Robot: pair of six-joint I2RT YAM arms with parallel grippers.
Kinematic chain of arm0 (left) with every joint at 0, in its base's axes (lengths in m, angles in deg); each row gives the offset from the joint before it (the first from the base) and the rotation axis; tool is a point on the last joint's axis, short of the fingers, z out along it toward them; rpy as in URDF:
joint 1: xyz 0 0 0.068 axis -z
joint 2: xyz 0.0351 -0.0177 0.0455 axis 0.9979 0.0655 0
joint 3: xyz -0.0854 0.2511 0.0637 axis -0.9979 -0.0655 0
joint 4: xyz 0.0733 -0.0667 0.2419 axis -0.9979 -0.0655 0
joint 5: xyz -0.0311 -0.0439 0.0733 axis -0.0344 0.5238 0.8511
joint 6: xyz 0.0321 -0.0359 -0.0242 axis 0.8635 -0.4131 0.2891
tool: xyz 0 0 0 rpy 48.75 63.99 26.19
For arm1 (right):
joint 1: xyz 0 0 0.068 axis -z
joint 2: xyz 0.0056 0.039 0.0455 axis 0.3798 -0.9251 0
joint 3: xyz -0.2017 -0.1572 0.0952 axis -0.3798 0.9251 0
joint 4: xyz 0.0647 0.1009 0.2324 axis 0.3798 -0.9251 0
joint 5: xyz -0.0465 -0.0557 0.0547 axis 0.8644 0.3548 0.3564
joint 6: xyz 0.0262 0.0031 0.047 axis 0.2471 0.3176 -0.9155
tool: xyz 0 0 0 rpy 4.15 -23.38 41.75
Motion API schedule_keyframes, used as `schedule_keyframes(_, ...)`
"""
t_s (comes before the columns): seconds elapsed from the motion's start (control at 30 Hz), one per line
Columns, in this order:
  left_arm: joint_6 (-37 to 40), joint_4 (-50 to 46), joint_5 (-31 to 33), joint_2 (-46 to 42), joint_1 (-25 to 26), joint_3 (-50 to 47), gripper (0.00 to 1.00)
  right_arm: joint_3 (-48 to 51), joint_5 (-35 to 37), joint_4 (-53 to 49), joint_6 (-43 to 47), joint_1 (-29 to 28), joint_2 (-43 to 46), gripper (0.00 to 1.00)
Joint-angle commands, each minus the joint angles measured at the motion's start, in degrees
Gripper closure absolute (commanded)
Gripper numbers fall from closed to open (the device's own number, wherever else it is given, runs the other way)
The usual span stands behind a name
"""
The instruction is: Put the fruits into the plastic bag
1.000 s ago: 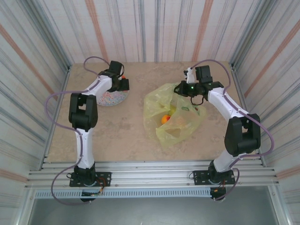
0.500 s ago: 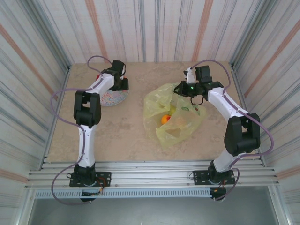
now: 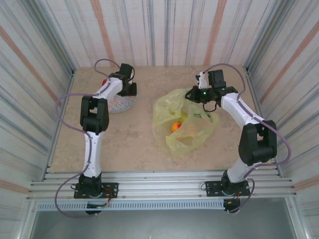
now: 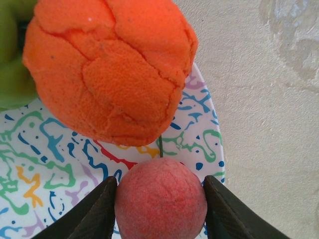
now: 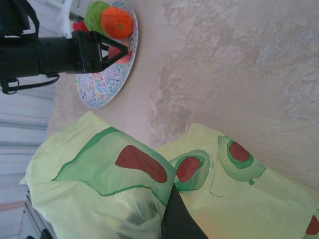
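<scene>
Top view: right jaws pinch the thin yellow avocado-print plastic bag (image 3: pixel 194 133) at 12 o'clock. Left wrist: left jaws squeeze the small pink-red toy fruit (image 4: pixel 160 199) on the speckled round plate (image 4: pixel 50 164); a straight lift should spare the knobbly orange fruit (image 4: pixel 112 69).

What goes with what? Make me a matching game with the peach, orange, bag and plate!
1 peach
2 orange
3 bag
4 plate

A yellow, with avocado pictures
B round, with squiggly colours
C between the left gripper's fingers
D big and bumpy, on the plate

Pairs: 1-C, 2-D, 3-A, 4-B
</scene>
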State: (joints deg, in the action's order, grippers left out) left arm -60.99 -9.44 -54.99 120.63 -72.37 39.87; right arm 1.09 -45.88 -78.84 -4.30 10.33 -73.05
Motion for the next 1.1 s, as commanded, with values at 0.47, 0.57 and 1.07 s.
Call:
schedule_keyframes(0.47,-8.2,13.8,-12.3,-42.6,3.6,-38.5,0.54,-0.9,0.6,-1.1,-0.5,-0.3,1.3,1.0)
schedule_keyframes(0.57,-10.5,15.9,-15.1,-52.2,7.5,-46.0,0.54,-1.0,0.3,-1.0,-0.4,-0.2,0.9,1.0)
schedule_keyframes(1.07,-13.9,27.8,-22.9,-43.8,29.4,-43.6,0.55,-1.7,-2.3,-3.5,0.6,0.6,1.3,1.0)
